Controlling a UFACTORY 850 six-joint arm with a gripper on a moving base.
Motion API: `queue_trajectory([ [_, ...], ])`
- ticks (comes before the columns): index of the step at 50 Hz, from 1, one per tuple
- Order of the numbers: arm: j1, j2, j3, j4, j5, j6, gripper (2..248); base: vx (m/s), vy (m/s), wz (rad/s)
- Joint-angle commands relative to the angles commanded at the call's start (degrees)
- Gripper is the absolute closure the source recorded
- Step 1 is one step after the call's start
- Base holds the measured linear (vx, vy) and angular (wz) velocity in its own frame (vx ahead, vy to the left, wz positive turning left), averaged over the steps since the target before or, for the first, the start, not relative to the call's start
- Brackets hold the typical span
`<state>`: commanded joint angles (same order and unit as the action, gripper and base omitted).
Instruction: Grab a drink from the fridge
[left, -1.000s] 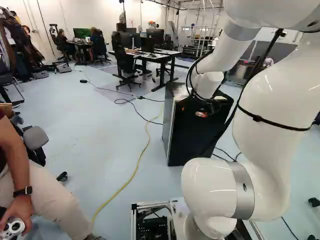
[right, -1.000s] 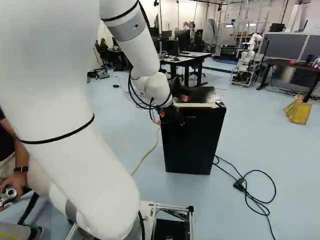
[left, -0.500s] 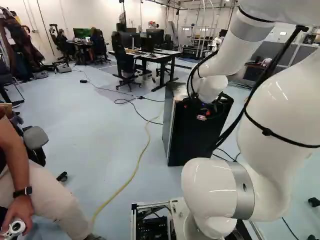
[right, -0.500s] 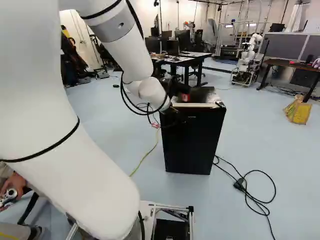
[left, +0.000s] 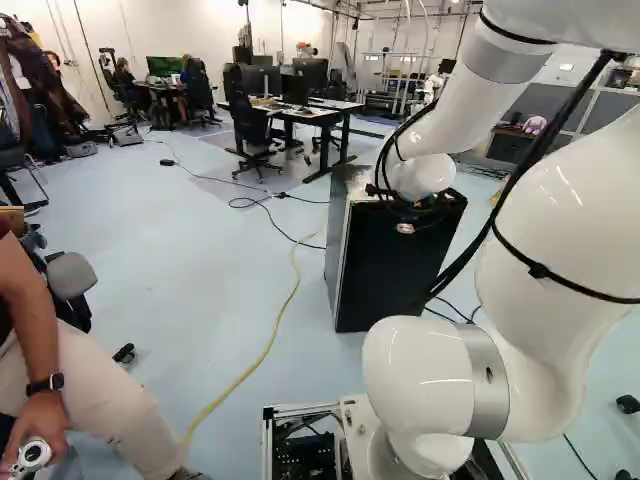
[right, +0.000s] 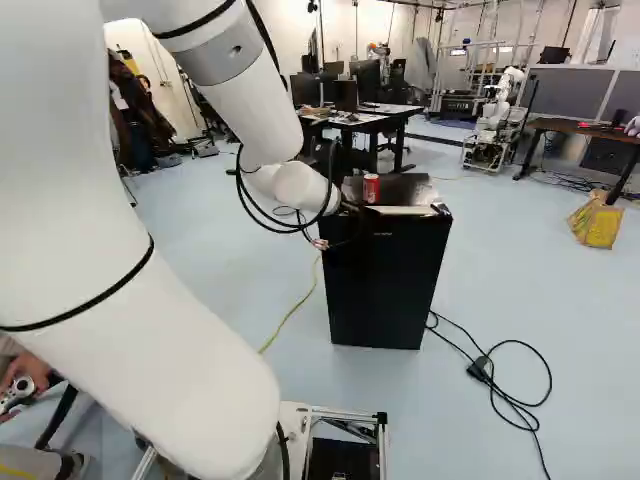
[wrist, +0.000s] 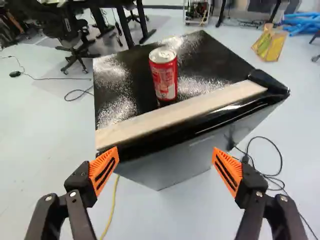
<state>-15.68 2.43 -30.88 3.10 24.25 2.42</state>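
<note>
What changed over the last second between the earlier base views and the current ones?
The arm has swung toward the left of the right base view, and the gripper, which is open, no longer covers the red can there. Whether it held the can earlier, I cannot tell. The fridge and the base stayed put.

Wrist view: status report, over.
Black, orange-padded claw open, empty. Red metal can upright atop black box-shaped fridge, ahead. Pale flat strip along fridge's front edge lies between.
</note>
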Motion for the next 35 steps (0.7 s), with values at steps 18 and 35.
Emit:
queue_trajectory([
  [18,-0.30,-3.78,-1.59,-6.00,10.17,0.00,3,0.000,0.000,0.000],
  [35,-0.79,-8.15,-3.78,-10.99,18.84,0.00,3,0.000,0.000,0.000],
])
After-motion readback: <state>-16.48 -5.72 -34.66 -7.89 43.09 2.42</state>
